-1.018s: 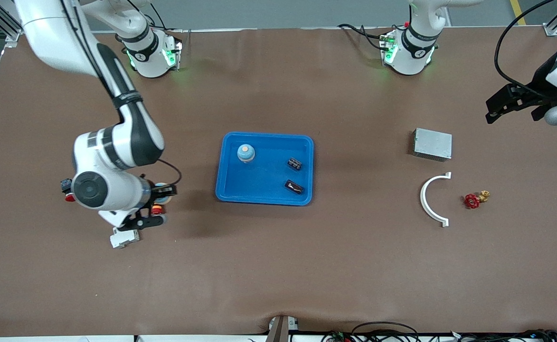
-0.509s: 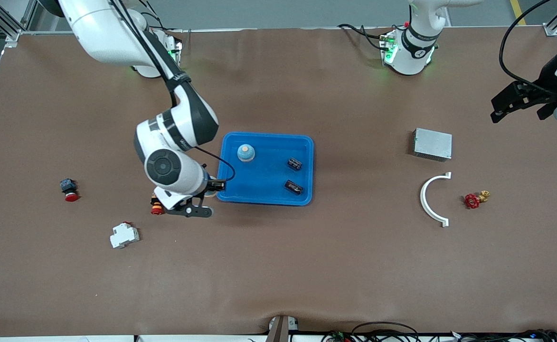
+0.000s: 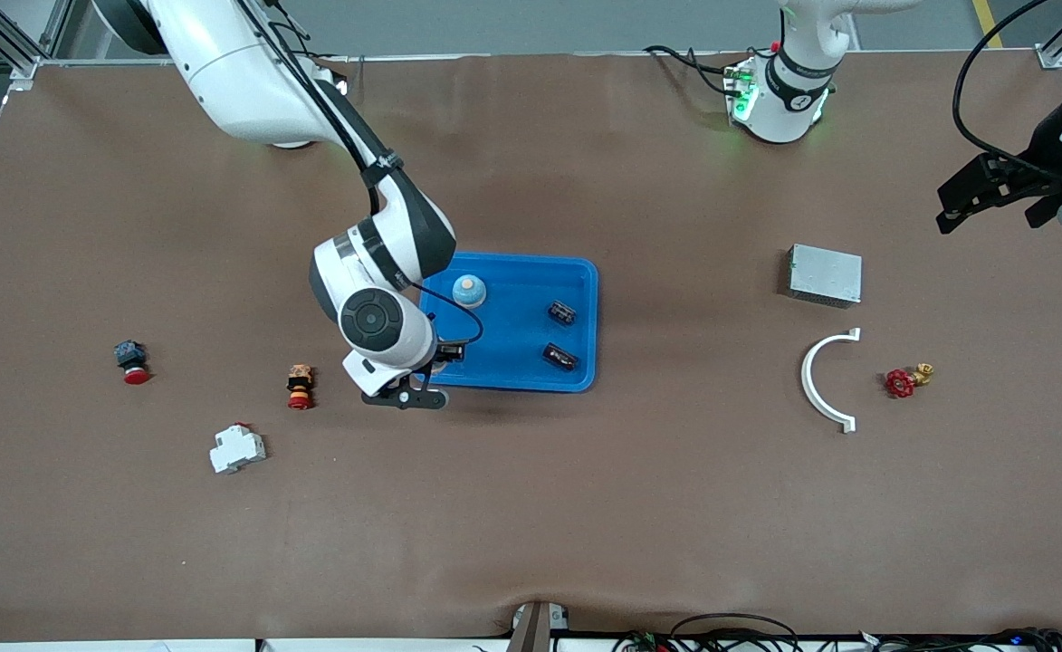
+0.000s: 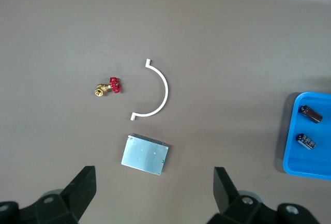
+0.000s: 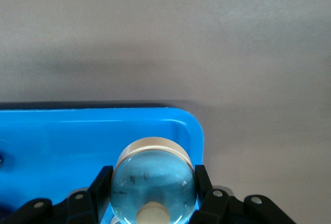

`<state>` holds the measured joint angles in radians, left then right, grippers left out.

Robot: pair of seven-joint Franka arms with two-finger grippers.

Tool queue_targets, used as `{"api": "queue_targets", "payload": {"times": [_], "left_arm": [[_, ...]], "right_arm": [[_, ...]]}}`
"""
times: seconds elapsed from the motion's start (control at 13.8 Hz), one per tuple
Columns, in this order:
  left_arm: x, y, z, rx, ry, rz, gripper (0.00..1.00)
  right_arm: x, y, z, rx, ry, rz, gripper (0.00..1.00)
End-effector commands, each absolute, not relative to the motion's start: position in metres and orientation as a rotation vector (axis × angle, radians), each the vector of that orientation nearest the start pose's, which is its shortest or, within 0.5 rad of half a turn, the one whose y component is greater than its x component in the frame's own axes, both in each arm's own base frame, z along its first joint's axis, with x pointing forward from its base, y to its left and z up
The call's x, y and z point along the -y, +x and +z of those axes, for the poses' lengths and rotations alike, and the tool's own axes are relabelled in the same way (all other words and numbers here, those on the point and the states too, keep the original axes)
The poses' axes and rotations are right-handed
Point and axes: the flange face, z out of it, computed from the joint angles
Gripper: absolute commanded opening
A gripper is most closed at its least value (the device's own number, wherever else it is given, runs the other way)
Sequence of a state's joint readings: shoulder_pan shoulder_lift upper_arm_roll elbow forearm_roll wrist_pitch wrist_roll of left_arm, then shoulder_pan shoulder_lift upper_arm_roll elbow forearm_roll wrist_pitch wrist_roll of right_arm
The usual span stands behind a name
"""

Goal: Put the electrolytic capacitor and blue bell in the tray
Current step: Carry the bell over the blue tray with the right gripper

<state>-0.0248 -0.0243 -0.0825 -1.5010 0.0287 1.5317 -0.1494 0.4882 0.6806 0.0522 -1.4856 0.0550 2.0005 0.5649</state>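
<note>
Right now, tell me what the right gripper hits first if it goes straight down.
Probably the tray floor near its corner: the right gripper, holding the blue bell, hangs just over it, though height is unclear.

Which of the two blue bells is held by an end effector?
The bell clamped in the right end effector, over the tray's corner; the other bell stands free inside the tray.

- Bright-blue rectangular plastic tray: the right arm is covering its corner in the front view; picture edges are cropping it in both wrist views.
- Right pincer: its finger bases are running out of frame.
- Pale-blue domed bell: its lower part is being cut off.
</note>
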Motion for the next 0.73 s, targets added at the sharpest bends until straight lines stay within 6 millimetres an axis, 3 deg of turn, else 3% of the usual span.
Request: {"api": "queue_targets", "payload": {"times": [0.0, 0.22, 0.51, 0.65], "left_arm": [[0.057, 0.535, 0.671, 0.064, -3.129, -0.072, 1.0], [0.059, 0.539, 0.659, 0.06, -3.121, -0.04, 1.0], [0.063, 0.534, 0.663, 0.048, -3.12, -0.045, 1.0], [0.064, 0.531, 0.665, 0.043, -3.12, -0.05, 1.0]], "right_arm": [[-0.378, 0.586, 0.247, -0.056, -3.156, 0.317, 0.02], [-0.379, 0.576, 0.234, -0.04, -3.169, 0.357, 0.03], [-0.378, 0.562, 0.206, -0.035, -3.163, 0.324, 0.03], [-0.378, 0.561, 0.204, -0.038, -3.159, 0.312, 0.03]]}}
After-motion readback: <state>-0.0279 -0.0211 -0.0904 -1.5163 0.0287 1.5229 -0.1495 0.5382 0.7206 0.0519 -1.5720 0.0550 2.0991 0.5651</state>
